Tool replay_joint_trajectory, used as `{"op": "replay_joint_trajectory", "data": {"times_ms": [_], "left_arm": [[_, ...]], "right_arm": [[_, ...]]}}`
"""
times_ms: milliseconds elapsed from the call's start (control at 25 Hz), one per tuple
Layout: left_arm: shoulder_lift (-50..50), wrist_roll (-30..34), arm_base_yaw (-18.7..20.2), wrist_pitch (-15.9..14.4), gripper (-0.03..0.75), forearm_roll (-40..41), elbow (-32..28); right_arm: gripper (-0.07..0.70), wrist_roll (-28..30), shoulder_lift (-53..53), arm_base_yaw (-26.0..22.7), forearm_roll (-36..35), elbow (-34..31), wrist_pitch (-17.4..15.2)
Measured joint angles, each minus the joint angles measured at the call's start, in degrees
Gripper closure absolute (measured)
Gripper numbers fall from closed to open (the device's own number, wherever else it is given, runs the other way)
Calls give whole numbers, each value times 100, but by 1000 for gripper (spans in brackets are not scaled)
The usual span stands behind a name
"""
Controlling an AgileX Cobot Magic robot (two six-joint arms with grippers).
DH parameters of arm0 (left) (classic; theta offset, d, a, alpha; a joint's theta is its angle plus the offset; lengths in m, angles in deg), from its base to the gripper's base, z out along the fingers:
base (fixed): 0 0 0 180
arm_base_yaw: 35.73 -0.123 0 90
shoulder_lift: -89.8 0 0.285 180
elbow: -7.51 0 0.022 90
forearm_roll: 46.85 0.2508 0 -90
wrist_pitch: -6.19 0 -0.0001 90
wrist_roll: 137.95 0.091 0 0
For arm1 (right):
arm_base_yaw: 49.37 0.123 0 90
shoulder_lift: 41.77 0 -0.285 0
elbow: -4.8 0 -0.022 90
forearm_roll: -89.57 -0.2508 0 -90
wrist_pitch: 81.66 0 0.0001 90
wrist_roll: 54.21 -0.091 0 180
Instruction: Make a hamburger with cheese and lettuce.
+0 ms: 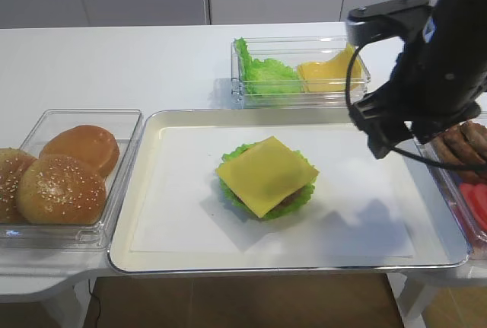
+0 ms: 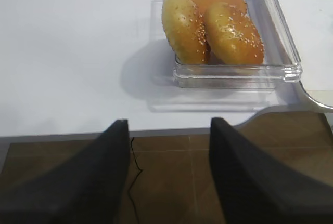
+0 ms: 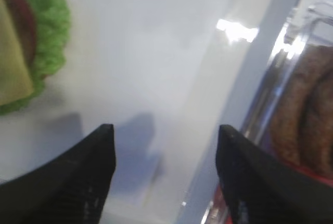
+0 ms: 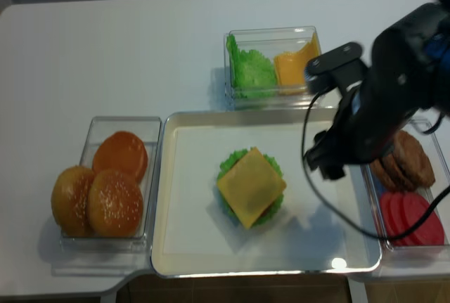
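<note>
Hamburger (image 1: pixel 266 183): mid-tray, slightly left of centre; open stack with no top bun.
Cheese (image 1: pixel 267 175): square yellow slice lying flat on top, turned cornerwise so its corners overhang the patty (image 1: pixel 291 199), which shows only as a brown edge at the near right.
Lettuce (image 1: pixel 228 191): frilly green rim showing all round beneath the stack.
Tray (image 1: pixel 144 191): metal, paper-lined, on the white desk (image 1: pixel 114 62).
Right gripper (image 3: pixel 165 154): above the tray's right side, well apart from the stack; jaws spread wide, nothing between them.
Left gripper (image 2: pixel 169 146): hangs off the desk's near edge, near the bun box; jaws parted, empty.
Buns (image 1: pixel 61 189): three buns, two of them sesame, in a clear box left of the tray.
Far box (image 1: pixel 300 100): spare leaves and cheese slices.
Right box (image 4: pixel 411 197): spare patties and red slices.
Step in hand, as I judge it: cheese is placed, so a bun comes next, most likely by the left arm.
Doing it well: grip a bun by its sides, lift it clear of the box wall, lower it level and centred on the cheese, and release only once it rests so the slice does not slide.
</note>
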Motion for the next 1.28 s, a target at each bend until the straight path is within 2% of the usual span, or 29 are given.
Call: {"op": "replay_joint_trajectory", "data": {"times_ms": [360,520,880,1280], "left_arm": [[0,0,0,0,346,0,0],[0,0,0,0,346,0,0],[0,0,0,0,346,0,0],[0,0,0,0,346,0,0]], "right_arm": [[171,194,643,-1606,-22,0,-600],[194,229,1105,-2037,-33,0,-848],[212,141,2528,-2120,-252,-242,-1159],[213,116,4594,-2120,-254,-1219,-1423]]}}
